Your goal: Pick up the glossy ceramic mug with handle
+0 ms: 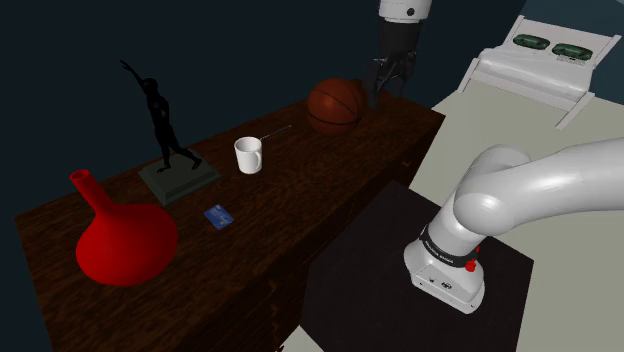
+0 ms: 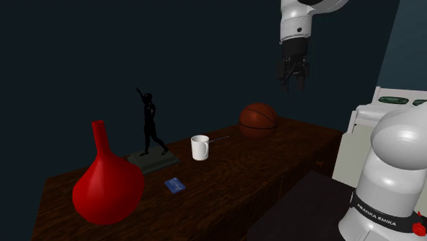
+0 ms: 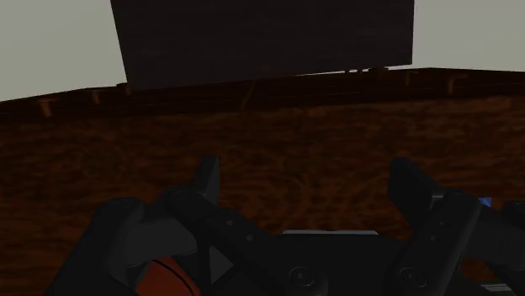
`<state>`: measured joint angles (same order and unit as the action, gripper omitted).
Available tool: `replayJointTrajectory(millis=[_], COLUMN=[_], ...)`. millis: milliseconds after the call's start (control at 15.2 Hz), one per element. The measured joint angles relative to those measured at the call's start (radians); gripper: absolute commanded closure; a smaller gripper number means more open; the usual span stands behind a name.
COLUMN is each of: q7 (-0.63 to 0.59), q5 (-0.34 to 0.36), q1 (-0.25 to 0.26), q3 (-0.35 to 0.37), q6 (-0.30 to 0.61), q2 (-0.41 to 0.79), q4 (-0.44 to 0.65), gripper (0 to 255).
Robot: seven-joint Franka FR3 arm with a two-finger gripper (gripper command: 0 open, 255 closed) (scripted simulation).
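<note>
From my station I see the jaws hanging in the air over the far end of the desk (image 1: 300,190), standing wide apart with nothing between them; in the wrist view only the dark wood grain of the desk (image 3: 252,143) lies below the gap, with a sliver of the orange-brown basketball (image 3: 164,277) at one side. In the second exterior view the jaws sit well above the desk (image 2: 239,171), up and to the right of the basketball (image 2: 258,120). The mug (image 1: 248,155) I am after is white, upright with its mouth up, standing near the middle of the desk between the basketball (image 1: 335,104) and the square base of a black figurine (image 1: 160,125), nearer the figurine; it is well apart from the jaws. A thin pale rod (image 1: 275,132) lies on the wood just beyond the mug (image 2: 200,147), pointing toward the ball. Nearer the camera a small blue card (image 1: 217,217) lies flat, and a red long-necked vase (image 1: 122,238) stands at the shoulder view's left end. The white arm (image 1: 560,180) rises from its stand (image 1: 400,290) at the lower right.
</note>
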<state>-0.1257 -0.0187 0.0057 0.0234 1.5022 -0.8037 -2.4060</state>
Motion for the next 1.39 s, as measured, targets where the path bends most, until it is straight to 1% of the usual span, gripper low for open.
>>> replayJointTrajectory(millis=[66,198,594,1122,1386], q7=[0.000,-0.002,-0.035,-0.066,-0.081], q5=[0.000,-0.003,-0.030,-0.044,-0.040], q1=[0.000,0.000,0.010,0.015,0.016], q3=[0.000,0.002,0.032,0.060,0.070], q6=[0.000,0.043,0.243,0.481,0.575], q2=[0.000,0.026,0.199,0.478,0.637], q4=[0.000,-0.014,-0.022,0.049,0.129], gripper=[0,0,0,0,0])
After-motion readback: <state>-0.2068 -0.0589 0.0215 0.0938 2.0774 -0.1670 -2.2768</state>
